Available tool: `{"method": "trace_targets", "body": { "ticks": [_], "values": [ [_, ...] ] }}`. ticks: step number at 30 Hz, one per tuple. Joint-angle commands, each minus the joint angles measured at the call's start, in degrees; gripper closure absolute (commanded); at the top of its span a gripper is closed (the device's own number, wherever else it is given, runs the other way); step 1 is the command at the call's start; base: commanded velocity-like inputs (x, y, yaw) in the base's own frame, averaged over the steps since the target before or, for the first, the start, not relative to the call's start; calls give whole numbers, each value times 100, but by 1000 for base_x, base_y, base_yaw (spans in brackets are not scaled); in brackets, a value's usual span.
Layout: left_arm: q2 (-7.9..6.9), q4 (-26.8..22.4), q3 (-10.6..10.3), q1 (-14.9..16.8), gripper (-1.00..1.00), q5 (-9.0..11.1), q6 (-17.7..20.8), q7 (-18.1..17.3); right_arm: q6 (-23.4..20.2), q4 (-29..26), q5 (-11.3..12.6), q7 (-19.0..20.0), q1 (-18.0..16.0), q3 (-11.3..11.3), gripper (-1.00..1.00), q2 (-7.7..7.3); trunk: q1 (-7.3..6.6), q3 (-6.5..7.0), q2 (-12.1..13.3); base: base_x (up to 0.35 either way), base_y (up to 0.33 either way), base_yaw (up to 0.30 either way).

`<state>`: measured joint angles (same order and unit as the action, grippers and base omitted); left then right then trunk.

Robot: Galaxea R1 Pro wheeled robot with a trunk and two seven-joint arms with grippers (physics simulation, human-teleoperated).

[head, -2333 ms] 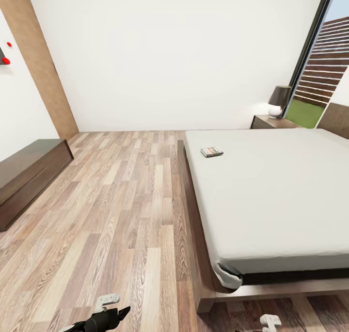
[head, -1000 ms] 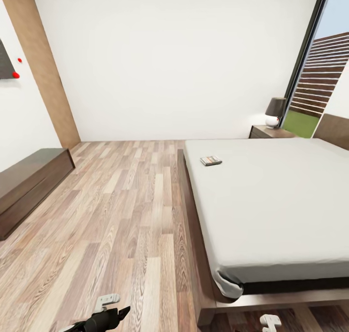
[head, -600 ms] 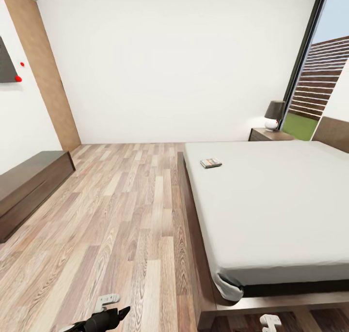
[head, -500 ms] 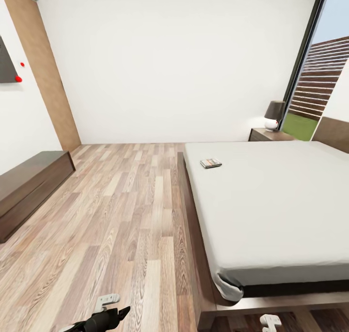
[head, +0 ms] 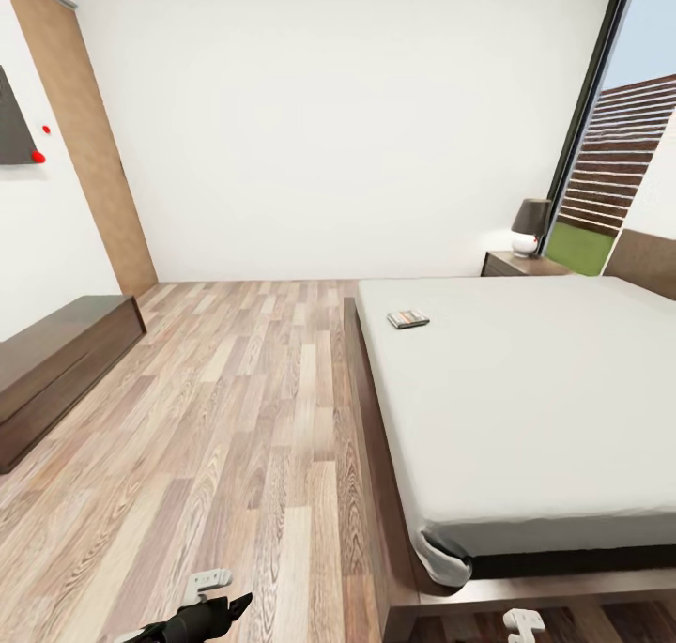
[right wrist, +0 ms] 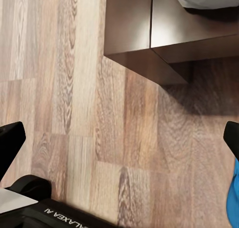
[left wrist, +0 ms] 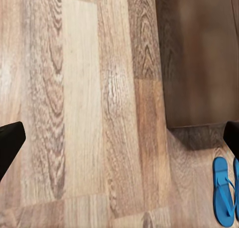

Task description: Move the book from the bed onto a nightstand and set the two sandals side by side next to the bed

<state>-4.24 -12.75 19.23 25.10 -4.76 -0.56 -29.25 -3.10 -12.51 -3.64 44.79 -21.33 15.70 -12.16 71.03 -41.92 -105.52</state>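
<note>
Both grippers – left gripper (left wrist: 119, 138), right gripper (right wrist: 119, 143) – are wide open, empty. The book (head: 408, 319) lies far up the bed (head: 526, 390) – wheels could bump its frame.

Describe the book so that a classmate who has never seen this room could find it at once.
Start at the large bed with its pale mattress. Near the mattress edge on the wood-floor side lies the book, small, thin and light-covered. It is the one thing lying on the plain mattress.

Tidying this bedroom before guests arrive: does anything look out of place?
Yes. A book lies loose on the bed near its far corner, and a blue sandal lies on the wood floor by the bed frame's corner.
</note>
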Motion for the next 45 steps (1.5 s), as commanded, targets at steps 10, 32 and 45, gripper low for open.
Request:
{"method": "trace_targets", "body": {
  "ticks": [10, 32, 45],
  "values": [
    [3, 1, 46, 4, -100, -51, -4, -28, -33, -6, -38, 29, -2, 47, -100, 3, -1, 86, -2, 0, 0, 0],
    [2, 1, 46, 4, -100, -51, -5, -28, -33, -6, -40, 38, -2, 47, -100, -3, -1, 92, -2, 0, 0, 110],
    [2, 1, 46, 4, -100, -51, -6, -28, -33, -6, -40, 38, -2, 47, -100, -4, -1, 60, -2, 0, 0, 276]
  ]
}}
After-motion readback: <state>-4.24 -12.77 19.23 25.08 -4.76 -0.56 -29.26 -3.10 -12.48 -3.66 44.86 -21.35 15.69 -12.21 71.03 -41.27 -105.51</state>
